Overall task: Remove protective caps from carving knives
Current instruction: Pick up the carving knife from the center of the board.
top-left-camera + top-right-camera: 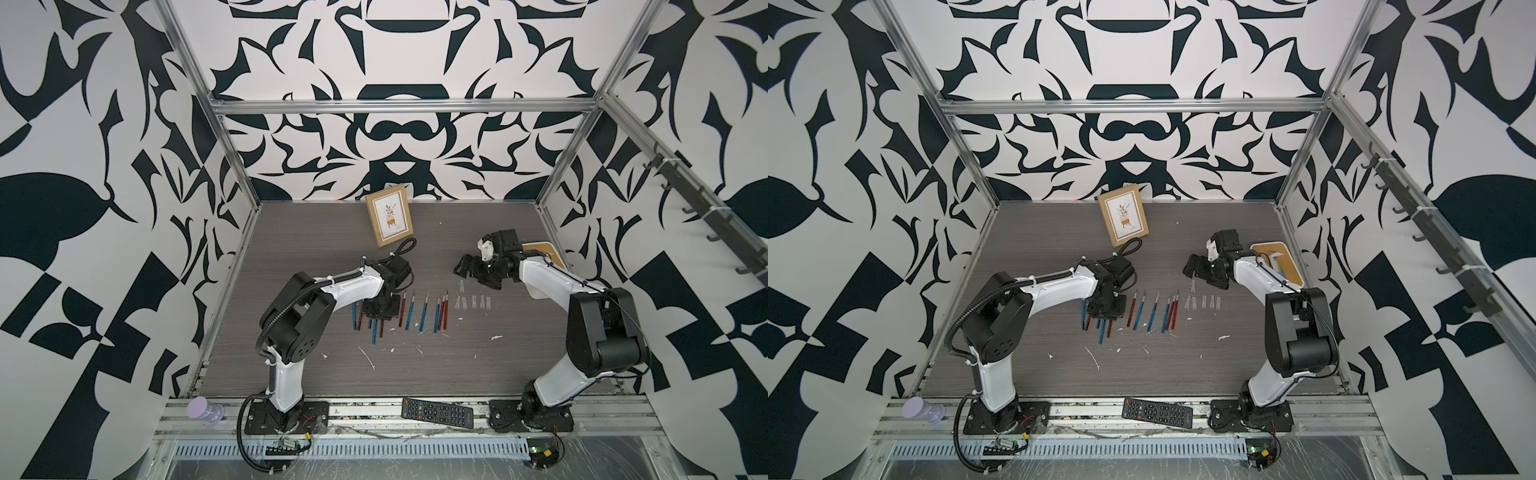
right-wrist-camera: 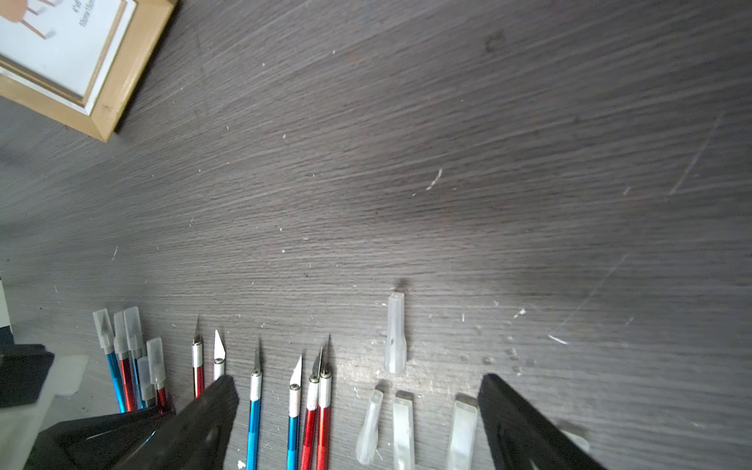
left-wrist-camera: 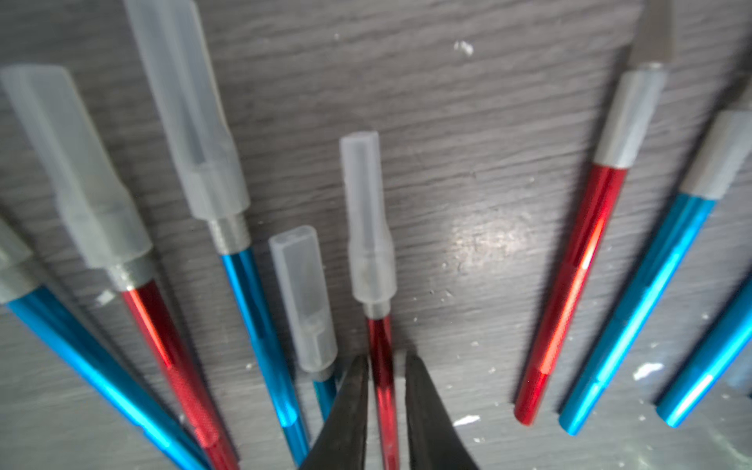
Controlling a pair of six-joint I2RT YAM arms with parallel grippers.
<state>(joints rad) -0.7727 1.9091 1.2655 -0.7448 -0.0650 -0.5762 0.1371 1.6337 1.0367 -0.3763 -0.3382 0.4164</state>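
Several carving knives (image 1: 424, 311) with blue or red handles lie in a row mid-table, in both top views. My left gripper (image 3: 386, 358) is low over the row's left end (image 1: 1106, 309). Its jaws are narrowed around the handle of a red knife (image 3: 380, 337) that wears a protective cap (image 3: 368, 219). One finger touches the handle and a sliver of gap shows at the other. Capped knives (image 3: 228, 171) lie beside it. Several loose caps (image 2: 396, 333) lie right of the bare-bladed knives (image 2: 255, 390). My right gripper (image 2: 358, 378) hovers open above them (image 1: 463, 266), holding nothing.
A wooden picture frame (image 1: 390, 216) leans at the back centre. A tan tray (image 1: 1273, 253) sits at the back right behind the right arm. A black remote (image 1: 437, 412) and a purple-lidded jar (image 1: 205, 409) lie on the front rail. White flecks (image 1: 368, 357) dot the tabletop.
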